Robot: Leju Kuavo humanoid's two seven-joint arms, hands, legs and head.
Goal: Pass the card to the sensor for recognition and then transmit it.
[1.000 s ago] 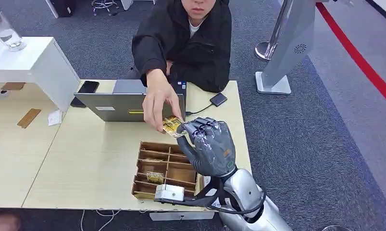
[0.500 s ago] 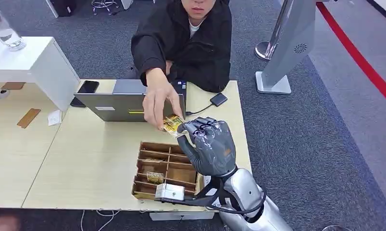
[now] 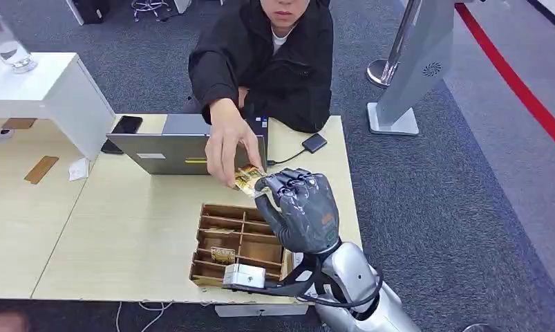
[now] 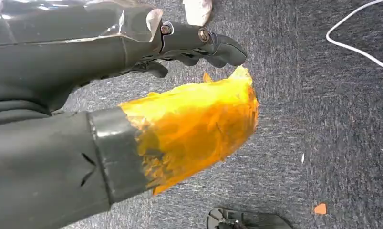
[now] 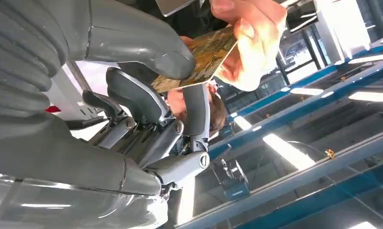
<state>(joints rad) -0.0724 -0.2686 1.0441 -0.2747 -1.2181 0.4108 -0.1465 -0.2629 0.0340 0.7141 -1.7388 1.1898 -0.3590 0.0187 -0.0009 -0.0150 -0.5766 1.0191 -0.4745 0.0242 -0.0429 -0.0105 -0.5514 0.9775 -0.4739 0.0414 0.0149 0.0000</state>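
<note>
Card, thin stiff gold-patterned plastic (image 3: pixel 248 180), sits pinched at one edge by the grey right hand (image 3: pixel 298 207) while the person's hand (image 3: pixel 227 146) grips the other edge above the wooden divided tray (image 3: pixel 209 238); light, slick, take by edges; unchanged versus earlier frames.

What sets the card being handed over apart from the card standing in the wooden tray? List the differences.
The card being handed over is up in the air, pinched by the right hand and gripped by the person's hand; the card in the tray stands untouched in a compartment of the wooden tray. The held card sits tilted, the tray card upright. Both look golden and patterned.
</note>
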